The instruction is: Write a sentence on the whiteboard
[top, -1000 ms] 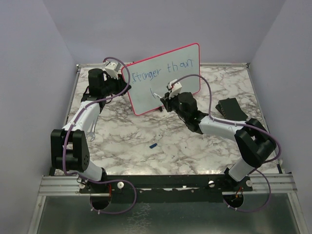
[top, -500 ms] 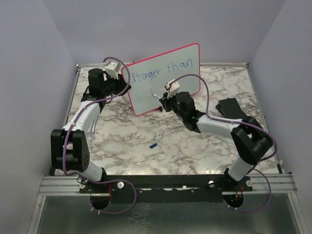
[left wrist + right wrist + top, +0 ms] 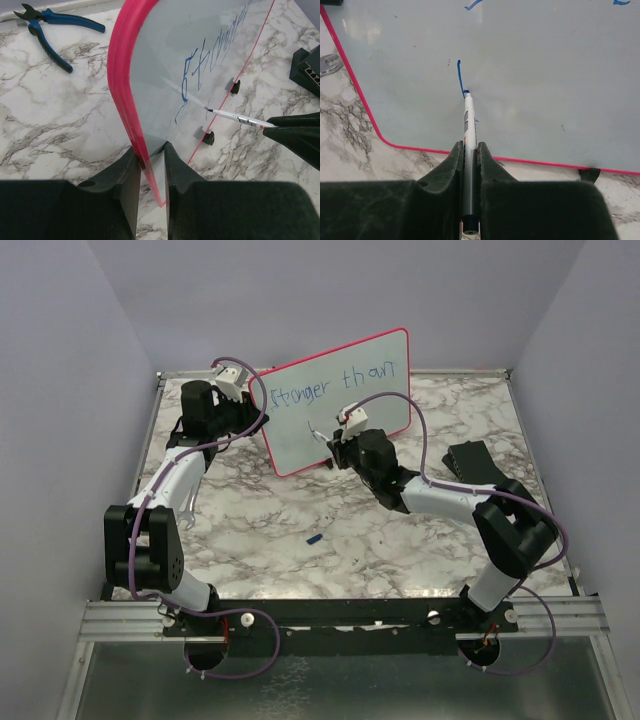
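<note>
Marble bench [image 3: 300,510]: right hand [image 3: 469,146], gripping white marker [image 3: 468,117], has edged in, starting row two of blue sentence [image 3: 300,397], seven o'clock on pink-framed whiteboard [image 3: 545,75]; left hand [image 3: 150,150] clamps its edge.

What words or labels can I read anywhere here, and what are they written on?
"Stronger than": blue handwriting on the whiteboard, top row.
Below it: only one blue stroke, not a readable letter.
Print on the marker barrel: too small to read.
</note>
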